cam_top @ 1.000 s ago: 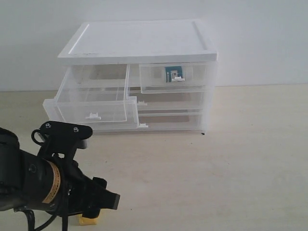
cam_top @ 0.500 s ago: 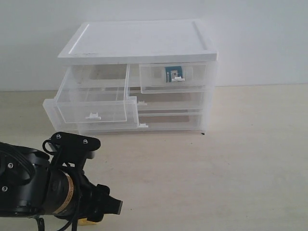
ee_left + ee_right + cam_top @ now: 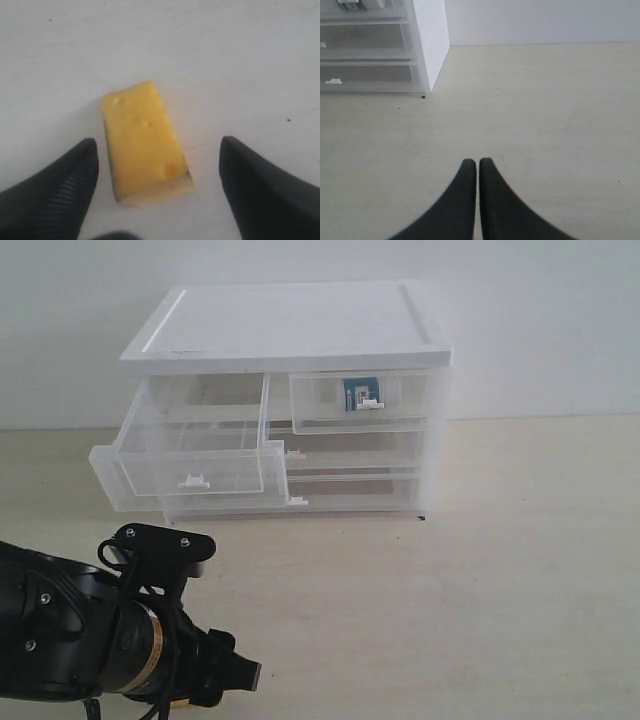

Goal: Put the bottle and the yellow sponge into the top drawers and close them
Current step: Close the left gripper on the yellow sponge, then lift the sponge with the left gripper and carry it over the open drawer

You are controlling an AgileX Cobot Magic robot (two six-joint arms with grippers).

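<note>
Left wrist view: yellow sponge (image 3: 145, 142), a porous block with a slanted top, lies on the matte tabletop (image 3: 250, 60) between the spread fingers of the left gripper (image 3: 157, 141), its long axis crossing their closing line, slightly skewed. Right gripper (image 3: 478, 162): pressed together, well apart. Bottle (image 3: 360, 395): inside the pushed-in upper-right drawer (image 3: 320, 412); upper-left drawer (image 3: 190, 455) open.

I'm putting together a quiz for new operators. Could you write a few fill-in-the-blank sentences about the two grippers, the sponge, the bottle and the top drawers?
1. The left gripper is ___, straddling the yellow sponge.
2. The right gripper is ___ and holds nothing.
3. In the exterior view, the bottle sits inside the closed top drawer, the one on the ___.
4. The other top drawer is not closed but ___.

Missing words: open; shut; right; open.
</note>
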